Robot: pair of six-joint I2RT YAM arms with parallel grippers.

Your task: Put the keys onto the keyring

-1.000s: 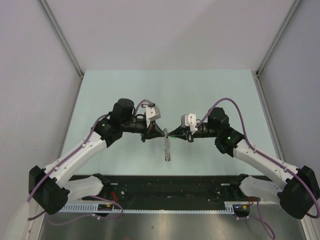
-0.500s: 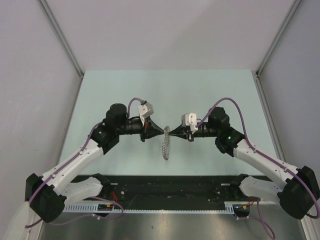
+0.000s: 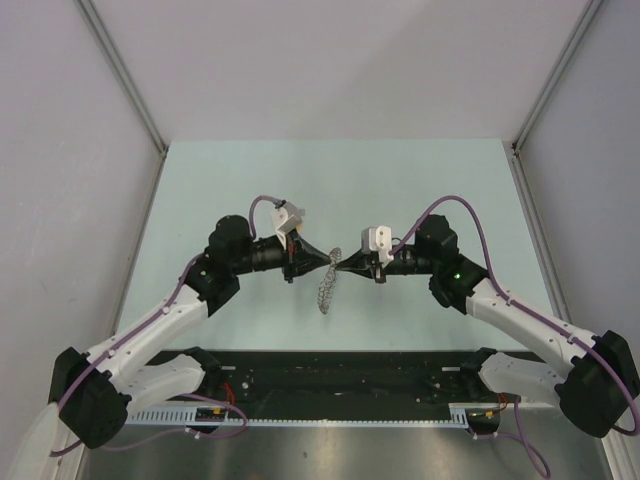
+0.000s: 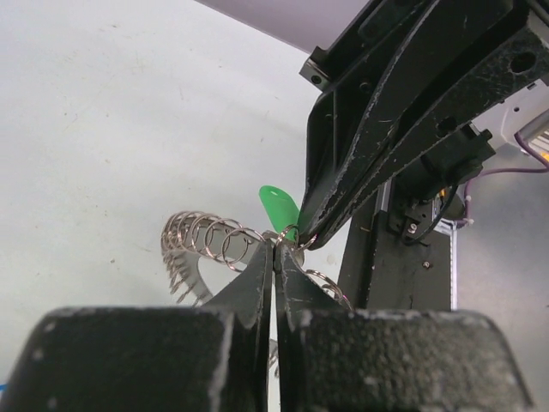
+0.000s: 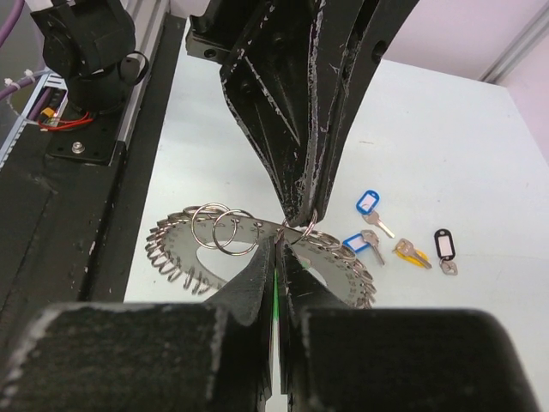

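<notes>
The keyring [image 3: 325, 292], a silver toothed disc rimmed with small split rings, hangs in the air between my two grippers; it also shows in the left wrist view [image 4: 202, 243] and the right wrist view [image 5: 184, 249]. My left gripper [image 3: 328, 262] [image 4: 276, 251] is shut on one of its small split rings. My right gripper [image 3: 343, 262] [image 5: 278, 245] is shut on the green-tagged key [image 4: 280, 206], tip to tip with the left one. Two blue-tagged keys [image 5: 367, 203] [image 5: 356, 244], a yellow-tagged key [image 5: 413, 254] and a black-tagged key [image 5: 443, 245] lie on the table beneath.
The pale green table [image 3: 400, 190] is walled on three sides by grey panels. A black rail [image 3: 340, 375] with both arm bases runs along the near edge.
The left wrist has rolled and risen slightly. The hanging keyring has swung a little left and up. The right arm has barely moved.
</notes>
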